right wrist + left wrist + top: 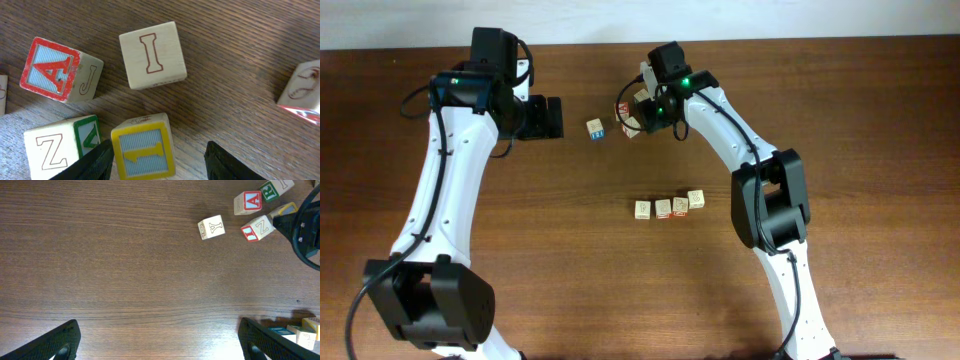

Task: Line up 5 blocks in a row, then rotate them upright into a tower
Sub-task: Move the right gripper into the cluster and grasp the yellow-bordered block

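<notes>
Dark wood-grain table (570, 250) carries two groups of blocks. A row of four blocks (663, 208) lies mid-table, well apart from a loose cluster toward the far side, where the right jaws hang low. The split looks deliberate, with one set kept clear while the other is worked, though I cannot tell which set is finished.

The right jaws stand partly open and grip nothing. The yellow block (142, 147) sits between the black fingers (95, 162), close against one, with bare table showing before the other. Straddling it this way suits a pinch on two opposite sides, then a twist. Close by lie the I block (152, 55), the Z block (50, 150) and the red-faced A block (50, 70). The left jaws are spread wide and empty over bare table — probably parked there to leave room.

A cube has no long axis. The yellow block's printed face looks upward, its numeral lying sideways. The row's line runs across the overhead view, rising slightly at its right end.
</notes>
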`<action>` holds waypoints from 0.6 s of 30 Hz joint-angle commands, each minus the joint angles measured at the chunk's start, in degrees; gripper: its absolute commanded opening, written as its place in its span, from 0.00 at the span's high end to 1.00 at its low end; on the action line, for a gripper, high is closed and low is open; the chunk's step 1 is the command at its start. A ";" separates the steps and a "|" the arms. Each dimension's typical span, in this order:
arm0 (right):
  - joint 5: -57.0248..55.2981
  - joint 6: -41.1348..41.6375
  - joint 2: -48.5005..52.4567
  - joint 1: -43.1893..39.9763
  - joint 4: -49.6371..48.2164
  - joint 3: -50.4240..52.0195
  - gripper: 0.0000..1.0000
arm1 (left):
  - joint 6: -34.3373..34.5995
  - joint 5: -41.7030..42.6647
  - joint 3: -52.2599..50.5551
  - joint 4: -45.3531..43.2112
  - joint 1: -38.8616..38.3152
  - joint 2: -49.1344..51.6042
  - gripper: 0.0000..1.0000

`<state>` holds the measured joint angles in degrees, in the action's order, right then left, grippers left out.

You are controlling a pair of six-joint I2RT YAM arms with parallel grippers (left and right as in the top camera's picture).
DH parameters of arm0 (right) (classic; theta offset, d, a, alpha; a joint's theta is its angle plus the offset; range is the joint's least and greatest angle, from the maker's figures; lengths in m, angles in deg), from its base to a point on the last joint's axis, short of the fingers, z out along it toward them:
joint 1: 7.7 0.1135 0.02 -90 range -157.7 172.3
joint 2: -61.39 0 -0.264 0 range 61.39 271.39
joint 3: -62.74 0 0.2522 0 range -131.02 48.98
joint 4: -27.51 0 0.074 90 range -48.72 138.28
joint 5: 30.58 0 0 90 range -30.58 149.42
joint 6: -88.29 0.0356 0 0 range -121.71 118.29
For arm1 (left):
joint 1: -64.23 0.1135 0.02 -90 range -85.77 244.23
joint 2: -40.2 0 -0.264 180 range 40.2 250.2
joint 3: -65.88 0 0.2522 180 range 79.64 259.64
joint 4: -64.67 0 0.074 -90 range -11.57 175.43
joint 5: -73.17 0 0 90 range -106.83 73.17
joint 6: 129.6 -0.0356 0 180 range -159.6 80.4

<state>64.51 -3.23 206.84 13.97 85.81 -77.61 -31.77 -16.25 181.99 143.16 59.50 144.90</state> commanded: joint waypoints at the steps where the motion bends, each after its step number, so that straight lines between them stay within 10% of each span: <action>1: 0.76 -1.70 1.38 -0.20 -1.07 -0.55 0.41 | 0.72 -0.42 1.25 0.07 0.02 0.20 0.01; 18: 1.86 -2.40 1.95 -0.22 -2.54 -1.53 0.73 | 0.72 -0.42 1.25 0.09 0.02 0.20 0.01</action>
<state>65.62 -6.01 208.78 13.99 81.72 -77.67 -31.77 -16.25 181.99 143.16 59.50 144.90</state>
